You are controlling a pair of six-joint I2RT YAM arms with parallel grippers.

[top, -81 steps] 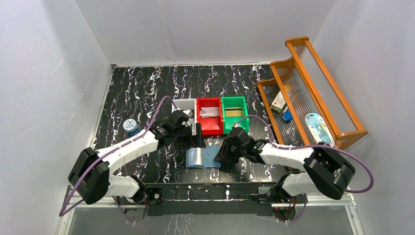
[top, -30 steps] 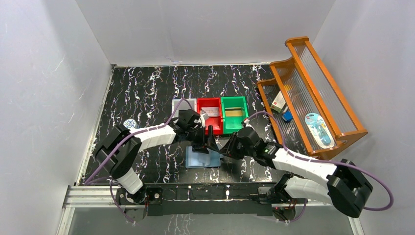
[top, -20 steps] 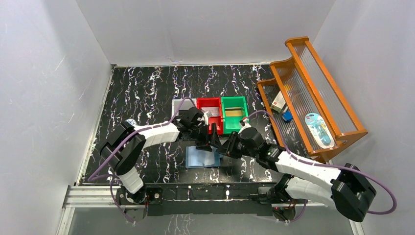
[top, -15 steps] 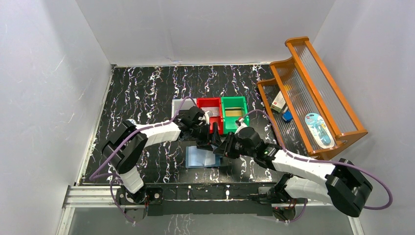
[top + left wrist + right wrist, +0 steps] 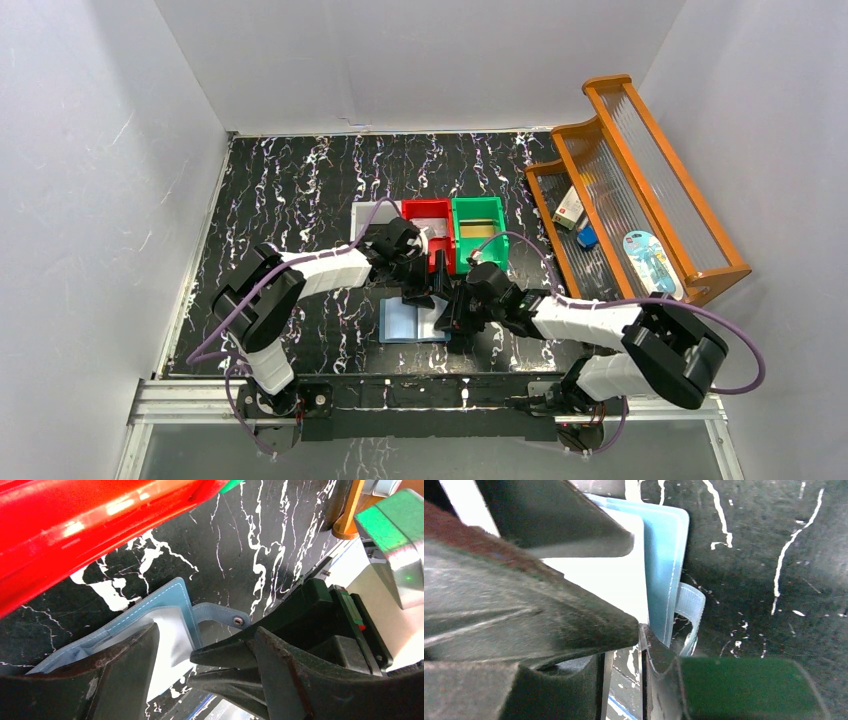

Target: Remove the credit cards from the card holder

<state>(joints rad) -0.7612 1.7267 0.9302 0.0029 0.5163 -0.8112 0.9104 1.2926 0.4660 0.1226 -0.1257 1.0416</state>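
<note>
Open blue stitched bifold card holder (image 5: 405, 322) crowded at its snap-tab edge
Left pincer (image 5: 205, 635) gaped astride it; right pincer (image 5: 641, 630) state unclear; holder stretched leftward from both.

No legible txt anywhere. White-and-green box (image 5: 570, 207) on wooden rack (image 5: 640, 130), at 3 o'clock from the green bin (image 5: 478, 206): has print, too small to read. Blister pack (image 5: 651, 262), at 4 o'clock from that box: graphics only, blurred. Pale grey card (image 5: 434, 232) in red bin (image 5: 428, 203): markings won't resolve. Card holder (image 5: 405, 322): no lettering made out, wrist views incl.
</note>
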